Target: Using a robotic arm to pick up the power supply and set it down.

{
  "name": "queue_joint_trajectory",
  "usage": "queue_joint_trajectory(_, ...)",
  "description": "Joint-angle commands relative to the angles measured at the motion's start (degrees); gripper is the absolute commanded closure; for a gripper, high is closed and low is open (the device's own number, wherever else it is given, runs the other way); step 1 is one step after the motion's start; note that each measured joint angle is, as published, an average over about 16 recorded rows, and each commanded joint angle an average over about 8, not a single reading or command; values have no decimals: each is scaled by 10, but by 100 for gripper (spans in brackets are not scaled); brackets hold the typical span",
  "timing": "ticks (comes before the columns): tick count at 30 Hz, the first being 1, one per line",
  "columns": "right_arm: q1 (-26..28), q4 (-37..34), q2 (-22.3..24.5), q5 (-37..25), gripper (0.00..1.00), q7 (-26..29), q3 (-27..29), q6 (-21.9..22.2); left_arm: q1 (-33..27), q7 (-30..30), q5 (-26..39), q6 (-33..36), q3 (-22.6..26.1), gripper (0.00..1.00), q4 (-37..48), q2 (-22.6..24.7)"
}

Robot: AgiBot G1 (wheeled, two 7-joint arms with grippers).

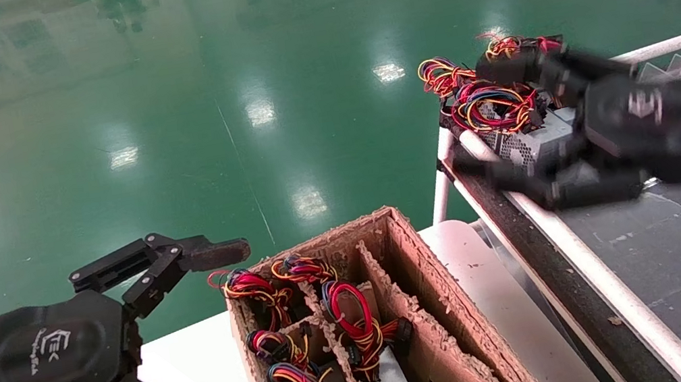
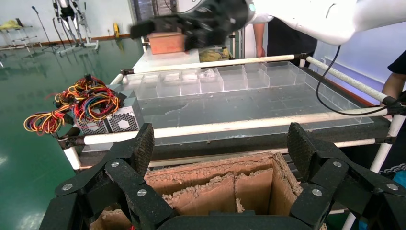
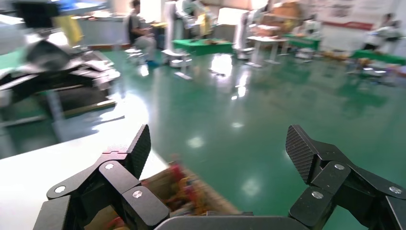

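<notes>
A grey power supply (image 1: 534, 143) lies at the far left corner of the dark table, with its red, yellow and blue wires (image 1: 490, 102) spilling over the edge. It shows in the left wrist view as well, the power supply (image 2: 117, 120) with its wires (image 2: 81, 100). My right gripper (image 1: 497, 125) hovers above it, blurred and open. Nothing sits between the right gripper (image 3: 219, 146) fingers in its wrist view. My left gripper (image 1: 245, 322) hangs open and empty beside the cardboard box (image 1: 402, 236). In its own wrist view the left gripper (image 2: 221, 143) is over the box.
The divided cardboard box (image 2: 210, 177) stands on a white table (image 1: 189, 358) and holds several more supplies with wire bundles (image 1: 355, 325). The dark table (image 1: 668, 276) has a white pipe frame and clear plastic trays (image 2: 215, 81) at its far side. Green floor lies beyond.
</notes>
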Motion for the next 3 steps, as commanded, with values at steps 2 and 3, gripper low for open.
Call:
queue_joint_trajectory(2, -35, 49, 16, 15, 0, 7, 0, -22, 0, 0, 0, 0, 0, 0, 0, 0)
queue_joint_trajectory(3, -39, 56, 18, 17, 0, 8, 0, -25, 0, 0, 0, 0, 0, 0, 0, 0)
